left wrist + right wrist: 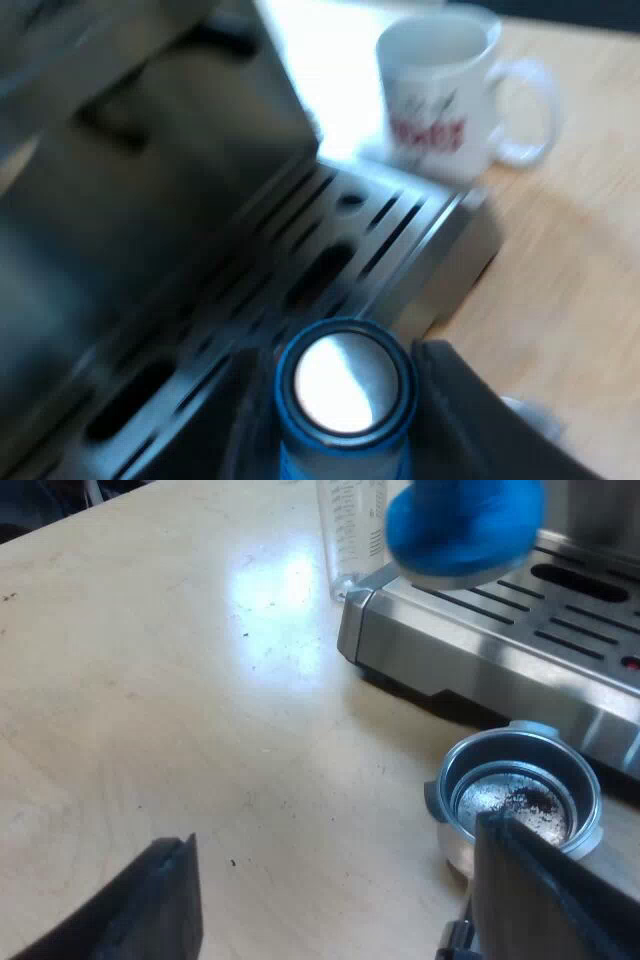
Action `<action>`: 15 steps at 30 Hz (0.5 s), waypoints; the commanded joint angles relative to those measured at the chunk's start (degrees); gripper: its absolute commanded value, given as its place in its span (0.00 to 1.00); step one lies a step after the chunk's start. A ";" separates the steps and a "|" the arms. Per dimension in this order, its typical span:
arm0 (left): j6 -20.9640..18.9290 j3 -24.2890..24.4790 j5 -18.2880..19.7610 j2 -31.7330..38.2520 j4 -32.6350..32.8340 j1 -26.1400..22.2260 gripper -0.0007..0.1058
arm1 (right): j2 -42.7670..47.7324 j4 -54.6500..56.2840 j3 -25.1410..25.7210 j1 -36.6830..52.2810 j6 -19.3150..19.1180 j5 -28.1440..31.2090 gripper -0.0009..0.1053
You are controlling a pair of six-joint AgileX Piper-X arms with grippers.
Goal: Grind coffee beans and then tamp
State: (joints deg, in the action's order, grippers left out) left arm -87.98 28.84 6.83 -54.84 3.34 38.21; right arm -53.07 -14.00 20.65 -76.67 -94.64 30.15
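Observation:
My left gripper (pixel 345 420) is shut on a blue tamper (pixel 345 385), whose round metal face shows between the dark fingers. It hangs over the slotted drip tray (pixel 330 250) of the espresso machine. In the right wrist view the blue tamper (pixel 465 525) hovers over a corner of the drip tray (pixel 520 610). The metal holder (pixel 520 795) stands on the wooden table beside the machine's base, with a few dark grounds in its basket. My right gripper (pixel 340 900) is open low over the table, one finger (pixel 545 900) just before the holder.
A white mug (pixel 450 90) with red print stands on the table past the drip tray's edge. A clear measuring glass (pixel 350 530) stands by the tray's corner. Light wooden table (pixel 150 680) spreads beyond the right gripper.

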 commanded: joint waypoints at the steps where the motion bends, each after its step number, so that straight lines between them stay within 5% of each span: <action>1: 0.00 0.47 -0.46 0.46 2.42 -2.15 0.11 | 0.22 -0.76 0.40 0.02 -0.71 0.96 0.57; 6: 0.00 0.29 3.70 0.46 6.74 -6.76 0.11 | 0.22 -0.76 0.40 0.02 -0.71 0.95 0.57; 15: 0.00 -4.75 3.69 0.53 5.74 -11.30 0.11 | 0.22 -0.76 0.40 0.02 -0.71 2.85 0.57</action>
State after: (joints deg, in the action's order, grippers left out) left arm -87.98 24.10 10.22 -54.77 9.77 27.01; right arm -53.07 -14.00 20.63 -76.67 -94.66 32.06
